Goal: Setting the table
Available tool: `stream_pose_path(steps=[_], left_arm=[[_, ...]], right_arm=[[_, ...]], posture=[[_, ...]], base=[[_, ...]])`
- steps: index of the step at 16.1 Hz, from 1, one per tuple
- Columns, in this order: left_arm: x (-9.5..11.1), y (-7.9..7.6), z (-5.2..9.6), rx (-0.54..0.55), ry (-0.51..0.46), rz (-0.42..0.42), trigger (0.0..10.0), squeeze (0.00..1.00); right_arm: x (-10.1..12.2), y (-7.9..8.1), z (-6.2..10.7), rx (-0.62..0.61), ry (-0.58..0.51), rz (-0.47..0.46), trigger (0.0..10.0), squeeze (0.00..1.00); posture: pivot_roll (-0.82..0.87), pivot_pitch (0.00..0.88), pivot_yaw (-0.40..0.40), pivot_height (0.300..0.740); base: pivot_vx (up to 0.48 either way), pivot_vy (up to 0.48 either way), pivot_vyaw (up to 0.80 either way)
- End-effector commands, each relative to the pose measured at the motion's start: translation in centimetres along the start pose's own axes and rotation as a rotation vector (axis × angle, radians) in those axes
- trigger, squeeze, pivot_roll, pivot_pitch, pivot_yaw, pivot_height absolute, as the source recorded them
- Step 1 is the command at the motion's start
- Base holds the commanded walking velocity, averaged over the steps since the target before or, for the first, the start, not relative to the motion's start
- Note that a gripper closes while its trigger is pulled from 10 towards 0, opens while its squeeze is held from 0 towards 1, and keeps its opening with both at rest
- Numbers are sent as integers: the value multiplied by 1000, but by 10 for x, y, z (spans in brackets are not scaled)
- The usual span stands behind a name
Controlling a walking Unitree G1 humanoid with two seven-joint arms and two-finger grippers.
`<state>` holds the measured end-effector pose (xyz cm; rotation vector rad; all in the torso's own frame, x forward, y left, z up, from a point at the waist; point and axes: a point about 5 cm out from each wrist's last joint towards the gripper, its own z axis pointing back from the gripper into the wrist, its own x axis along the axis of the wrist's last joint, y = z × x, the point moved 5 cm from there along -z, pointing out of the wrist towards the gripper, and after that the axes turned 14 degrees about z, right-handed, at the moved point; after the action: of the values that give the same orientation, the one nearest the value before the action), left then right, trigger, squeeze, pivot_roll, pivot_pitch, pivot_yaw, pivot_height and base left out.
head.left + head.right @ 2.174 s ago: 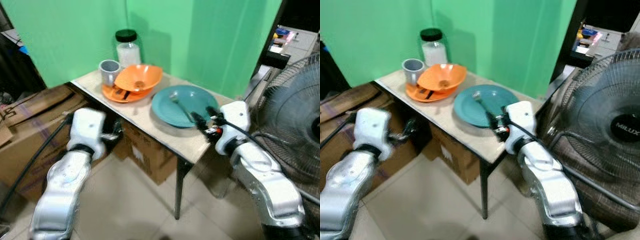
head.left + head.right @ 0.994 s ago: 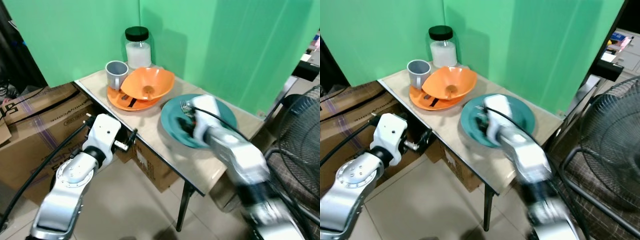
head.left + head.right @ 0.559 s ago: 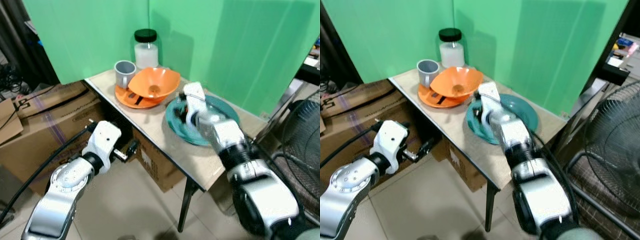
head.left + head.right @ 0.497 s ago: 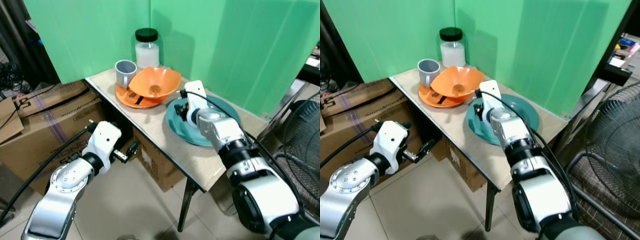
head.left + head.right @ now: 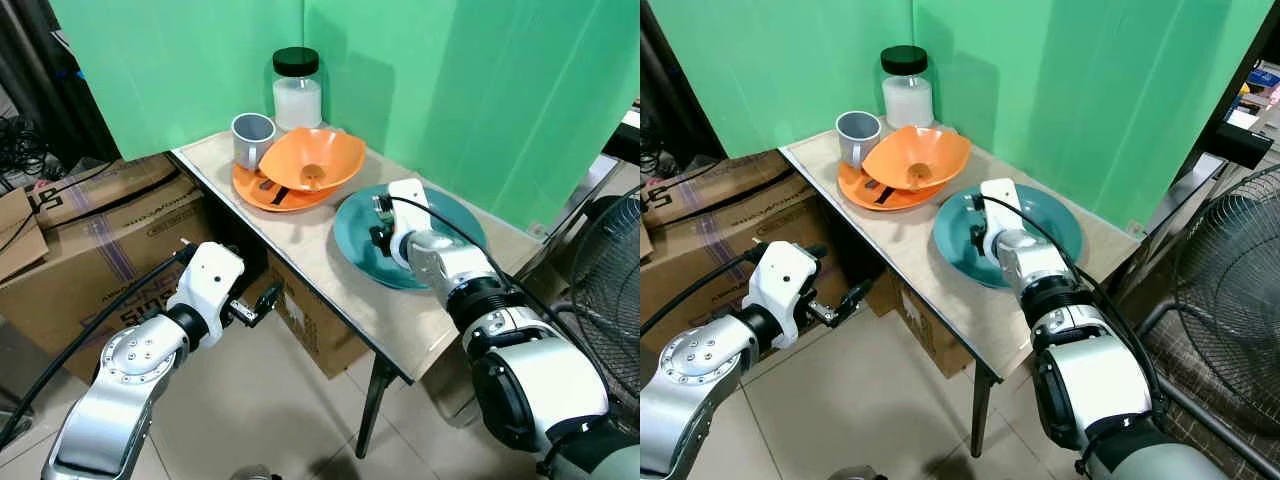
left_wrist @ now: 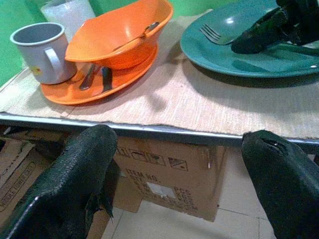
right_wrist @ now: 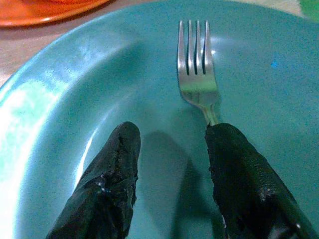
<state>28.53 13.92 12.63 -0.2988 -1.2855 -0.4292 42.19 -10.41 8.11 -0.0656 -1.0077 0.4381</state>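
Now lowered into the teal plate (image 7: 60, 99), right gripper (image 7: 172, 149), jaws apart, flanks the silver four-tined fork (image 7: 197, 74).

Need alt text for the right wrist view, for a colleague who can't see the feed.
The right gripper's two black fingers are spread open just above a teal ceramic plate, one finger over the handle of a silver metal fork lying in it. An orange plate's edge sits beyond.
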Motion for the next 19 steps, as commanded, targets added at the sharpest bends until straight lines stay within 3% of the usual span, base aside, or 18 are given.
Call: stream_pose_path(steps=[1,7,11,18,19], left_arm=[[4,-3,-1,-20,-2,-12,10000,0],[2,-9,-1,-49,8,-6,10000,0],[3,-7,0,-44,2,-3,10000,0],[2,-9,-2,-63,8,-7,10000,0],[1,-9,-2,-68,9,-6,10000,0]], right_arm=[[5,-6,0,-22,-11,-1,10000,0],[-5,-13,-1,-28,19,-6,10000,0],[4,-17,0,-33,-18,-40,10000,0],[-18,-14,-1,-9,68,-48,10000,0],[-21,-11,-1,6,75,-58,5765,0]], posture=[[150,0,32,740],[150,0,27,740],[147,0,26,740],[140,0,33,740],[138,0,35,740]], base=[[0,0,0],[0,0,0],[0,0,0],[0,0,0],[0,0,0]])
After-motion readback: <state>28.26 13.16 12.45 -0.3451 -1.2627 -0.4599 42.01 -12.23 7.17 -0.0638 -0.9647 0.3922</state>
